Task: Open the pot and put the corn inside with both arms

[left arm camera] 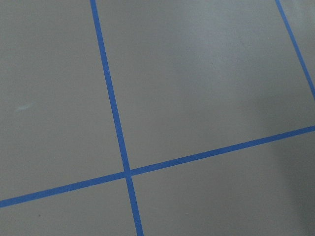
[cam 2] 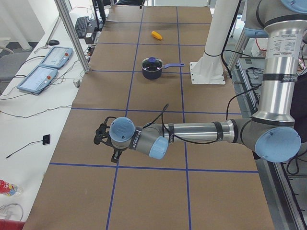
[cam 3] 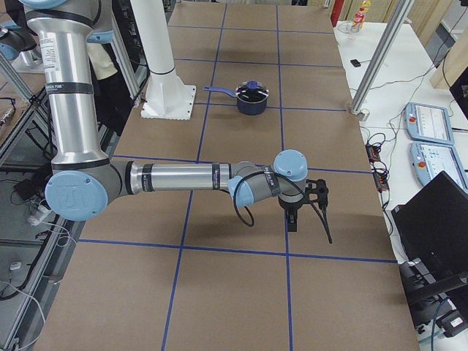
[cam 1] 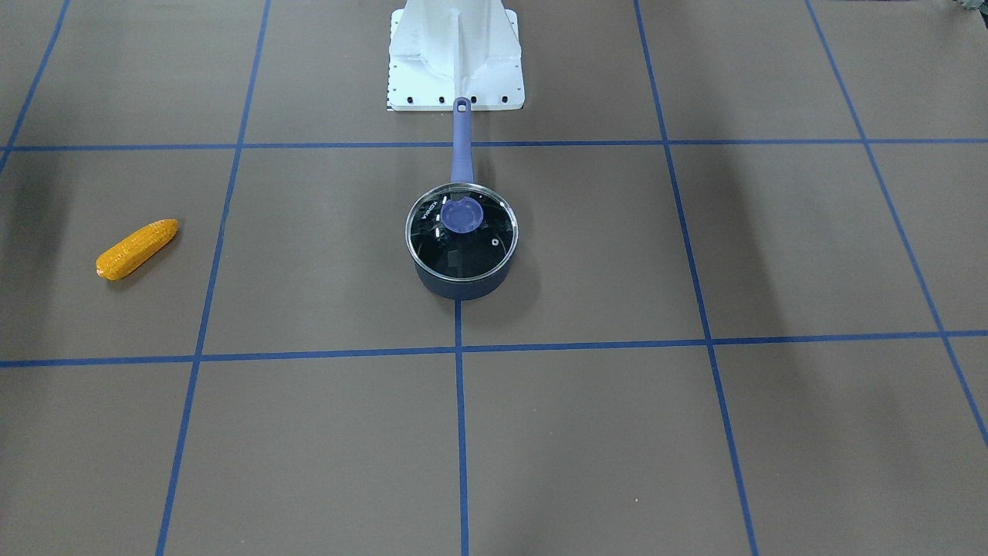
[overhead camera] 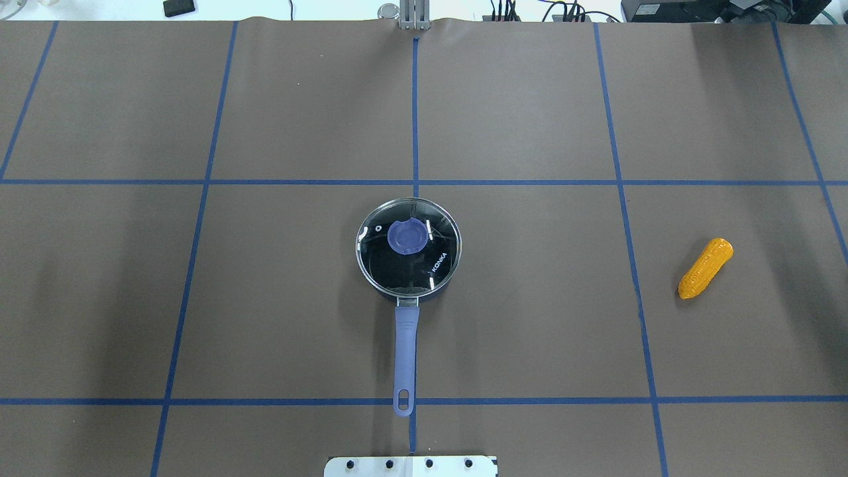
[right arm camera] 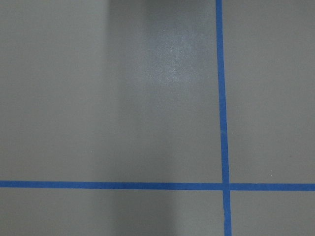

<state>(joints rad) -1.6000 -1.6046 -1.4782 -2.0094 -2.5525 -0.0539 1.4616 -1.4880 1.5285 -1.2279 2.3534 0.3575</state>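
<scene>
On pot [cam 1: 461,284]: lid [cam 1: 463,251] seated; I'd pinch knob [cam 1: 462,215] centred, lift straight.
Corn [cam 1: 137,248]: right side.
Left gripper [cam 2: 101,136], right gripper [cam 3: 316,194]: both open, empty.

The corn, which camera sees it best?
The exterior front-facing view: the corn lies whole on the table, bumpy kernels clear. The overhead exterior view shows the corn about as well. Exterior left shows just a tiny yellow speck. Exterior right and both wrist views don't show it.
</scene>
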